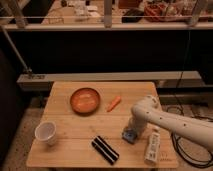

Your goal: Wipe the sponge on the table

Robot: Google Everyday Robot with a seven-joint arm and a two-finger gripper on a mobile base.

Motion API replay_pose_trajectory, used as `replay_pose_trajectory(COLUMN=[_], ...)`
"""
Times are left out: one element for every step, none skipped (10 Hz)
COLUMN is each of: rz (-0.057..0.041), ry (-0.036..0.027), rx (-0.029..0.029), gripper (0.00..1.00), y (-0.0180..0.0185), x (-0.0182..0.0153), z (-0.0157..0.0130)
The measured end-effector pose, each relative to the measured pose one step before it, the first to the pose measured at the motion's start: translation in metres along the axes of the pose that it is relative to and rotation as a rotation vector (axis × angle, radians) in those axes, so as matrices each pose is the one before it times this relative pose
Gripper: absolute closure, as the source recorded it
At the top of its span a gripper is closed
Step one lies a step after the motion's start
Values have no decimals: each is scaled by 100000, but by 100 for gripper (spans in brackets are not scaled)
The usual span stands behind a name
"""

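- Blue-grey and small, the sponge (130, 136) lies on the table (65, 150), in the right half and toward the near edge. You see only its lower part, because the end of the arm covers its top.
- The gripper (133, 128) sits directly over the sponge and meets it from above. It blends into the white wrist, so you cannot tell how wide it is set. You also cannot tell whether it has hold of the sponge or only presses on it.
- The white arm (172, 124) bends at a rounded joint above the table's right side. It runs off the right edge of the view, so the base is cut off from you.
- The white tube bottle (152, 145) lies just right of the sponge, near the front right corner. Its upper end sits under the arm, and you cannot tell whether the two touch. Its label is too small to read.
- The black ribbed block (105, 149) lies at a slant to the left of the sponge, close to the near edge and apart from it.
- The carrot (114, 103) lies farther back, near the table's middle.
- The orange bowl (84, 100) stands just left of the carrot. Its inside looks empty.
- The white cup (46, 133) stands upright at the left side, well apart from the rest.
- Dark cables (181, 146) loop on the floor at the right, partly behind the arm.
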Motion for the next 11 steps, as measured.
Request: replay_pose_trajectory(rz=[19,46,854,1358,1704,944,1504,1200,834,626,24], ry=[-123,-60,410,1051,912,472,710,364,-13,117,-74], rx=[-538,-129,603,1091,2182,1728,2644,1948,846,665,346], gripper=[44,44,44,44,44,44,44,44,44,44,44], y=[178,39,85,341,35,-289,-785,-887,-704,-884,-986], x=[-7,11,512,1212,1787,1443,2896,2617,1999,1989,1469], z=[6,3,-208,-547,-722,-394,-645,-400,-129,19,227])
